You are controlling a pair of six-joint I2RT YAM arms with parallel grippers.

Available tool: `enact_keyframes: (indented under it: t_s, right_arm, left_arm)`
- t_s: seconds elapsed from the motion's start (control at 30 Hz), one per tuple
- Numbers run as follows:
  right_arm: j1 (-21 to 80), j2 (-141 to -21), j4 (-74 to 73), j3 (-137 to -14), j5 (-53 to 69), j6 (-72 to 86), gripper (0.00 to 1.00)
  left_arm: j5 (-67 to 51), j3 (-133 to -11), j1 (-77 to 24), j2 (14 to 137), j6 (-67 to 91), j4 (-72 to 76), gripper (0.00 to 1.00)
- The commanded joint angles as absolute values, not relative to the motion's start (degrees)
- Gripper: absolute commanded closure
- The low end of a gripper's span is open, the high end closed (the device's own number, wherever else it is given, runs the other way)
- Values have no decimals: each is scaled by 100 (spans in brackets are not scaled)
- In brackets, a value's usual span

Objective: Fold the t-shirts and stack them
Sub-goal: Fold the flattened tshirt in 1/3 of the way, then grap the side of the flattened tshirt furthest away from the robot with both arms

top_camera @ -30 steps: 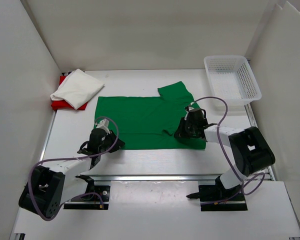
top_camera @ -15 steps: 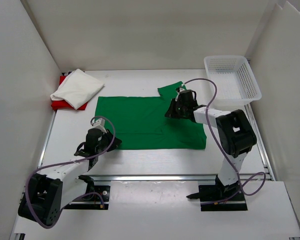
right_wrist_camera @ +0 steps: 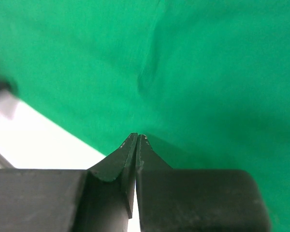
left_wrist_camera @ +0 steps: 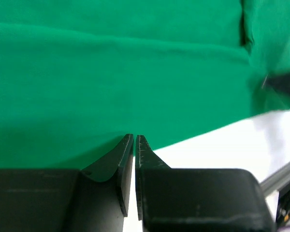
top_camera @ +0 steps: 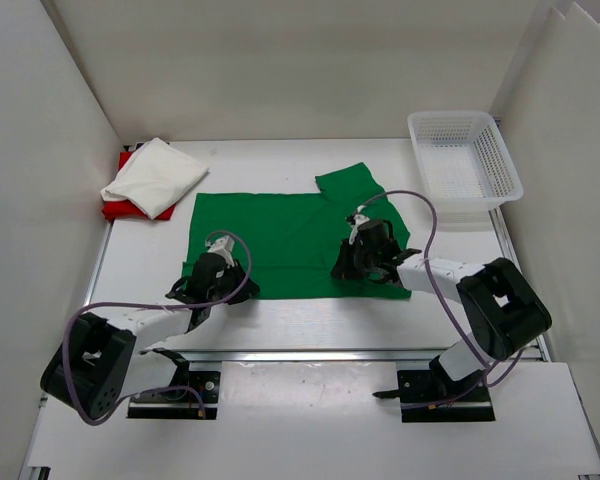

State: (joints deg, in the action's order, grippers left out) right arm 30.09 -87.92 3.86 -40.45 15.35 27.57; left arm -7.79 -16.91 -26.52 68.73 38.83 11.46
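T-shirts: three, all on the table (top_camera: 140, 262).
Red shirt (top_camera: 118, 209): far left corner, mostly hidden, only its edges showing.
White shirt (top_camera: 155, 176): folded, lying on top of the red one.
Left gripper (left_wrist_camera: 134, 139): low over the table at the green shirt's near left corner. Fingers almost pressed together with a thin slit between, tips at the hem. Cannot tell if cloth is nipped.
Green shirt (top_camera: 280, 235): spread flat in the middle, one sleeve pointing to the far right.
Right gripper (right_wrist_camera: 137, 137): fingers pressed together, tips down on the green cloth near its right end, just inside the near hem.
Basket (top_camera: 470, 210): white mesh, far right corner, well apart from the shirts.
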Motion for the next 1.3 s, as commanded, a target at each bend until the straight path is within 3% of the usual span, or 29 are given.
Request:
enact_keyframes:
  t_s: [0.0,0.3,0.47,0.63,0.73,0.87,1.07,1.27]
  right_arm:
    - [3261,-8710,475,-3868,1432,2672,100]
    - [3568,-8439,238,-3156,1494,2637,100]
    - [3735,-7938,9,-2935,1582,2724,100]
    - [3358,-7603,-378,-3611,2012,2522,88]
    - [3068,-7611,-255,-3963,2180,2417,82]
    - [3006,-7857,-264,-4271,2214,2347,84]
    - [3190,-7665,246,-3745,2434,2399,84]
    - [3296,-7269,694,-3111,2592,2610,84]
  left_arm:
    - [-922,-1705,-2365,6864,3841,1292,82]
    - [-1240,-1082,-2047,6610,3771,591,82]
    - [-1292,-572,-2170,5680,4051,282,82]
    - [-1135,-1615,-2119,5484,3789,-342,78]
    - [-923,-2730,-1759,5984,3595,-186,73]
    - [-775,-3576,-889,7273,3665,298,72]
    - [-599,-5086,-9,9480,3806,343,65]
    - [237,-6694,229,10388,3139,-508,52]
